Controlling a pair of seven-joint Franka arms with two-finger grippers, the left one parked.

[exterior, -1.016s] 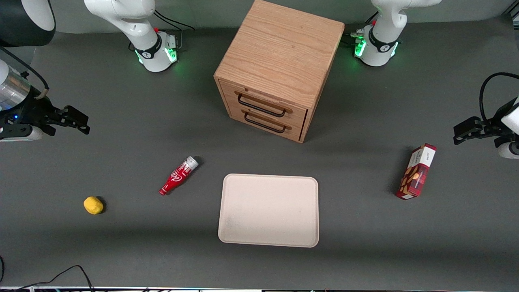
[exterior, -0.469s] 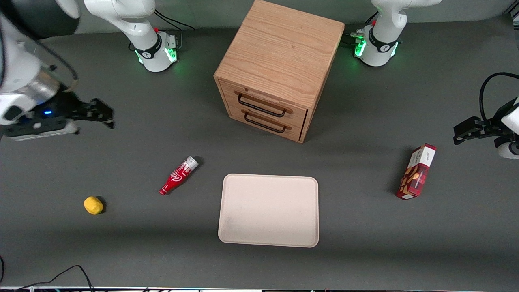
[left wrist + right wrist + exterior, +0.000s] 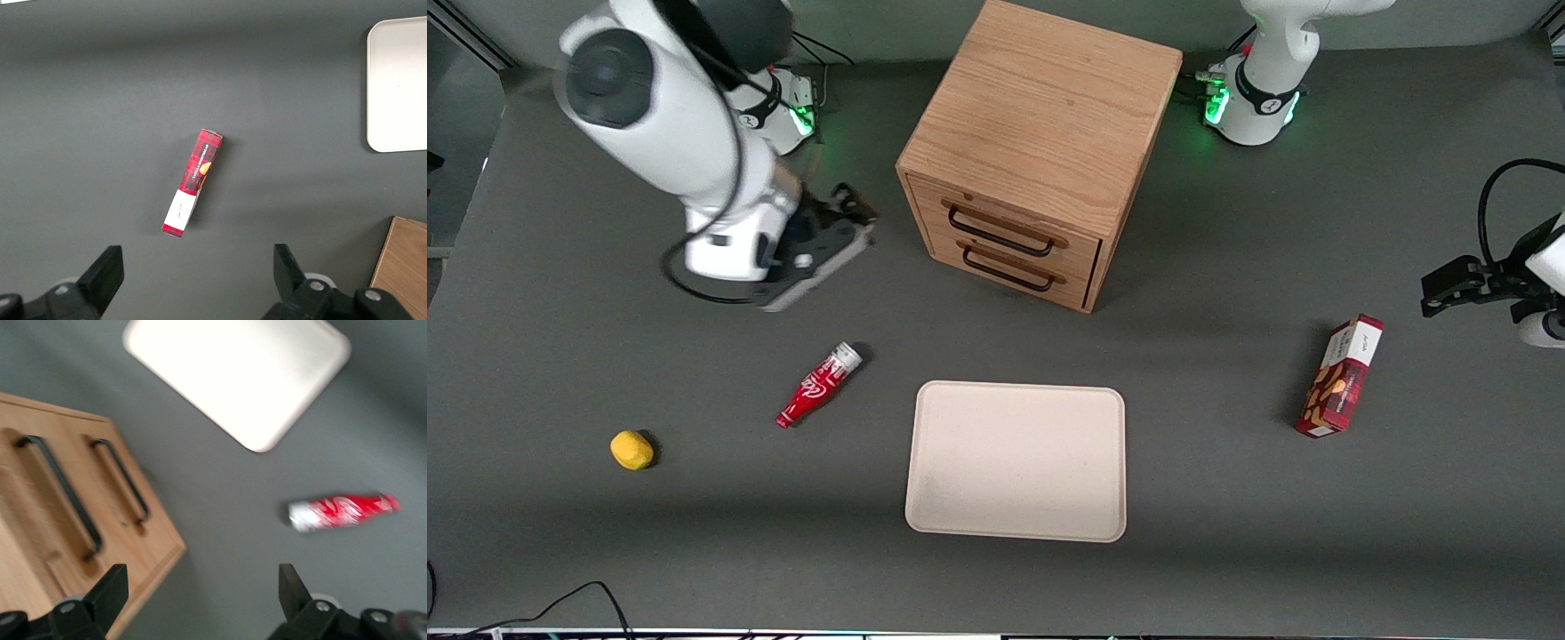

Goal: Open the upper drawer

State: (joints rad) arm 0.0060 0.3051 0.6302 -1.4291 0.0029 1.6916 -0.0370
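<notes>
The oak cabinet [image 3: 1040,124] stands at the back middle of the table. Its upper drawer [image 3: 1009,222] is shut, its thin black handle [image 3: 998,233] lying flat on the front. The lower drawer [image 3: 1016,267] sits under it, also shut. My right gripper [image 3: 852,213] hovers beside the cabinet, toward the working arm's end, higher than the drawer fronts and apart from them. Its fingers are open and empty. In the right wrist view the gripper [image 3: 203,587] spans the cabinet's lower corner, with the upper drawer [image 3: 33,513] and both handles in sight.
A red bottle [image 3: 818,385] lies nearer the front camera than the gripper, also in the right wrist view [image 3: 343,510]. A cream tray [image 3: 1016,460] lies in front of the cabinet. A yellow lump [image 3: 631,449] and a red box [image 3: 1341,375] lie toward opposite table ends.
My right arm has swung from the working arm's end of the table in toward the cabinet. The gripper now hovers close beside the drawer fronts. The drawers have not moved.
</notes>
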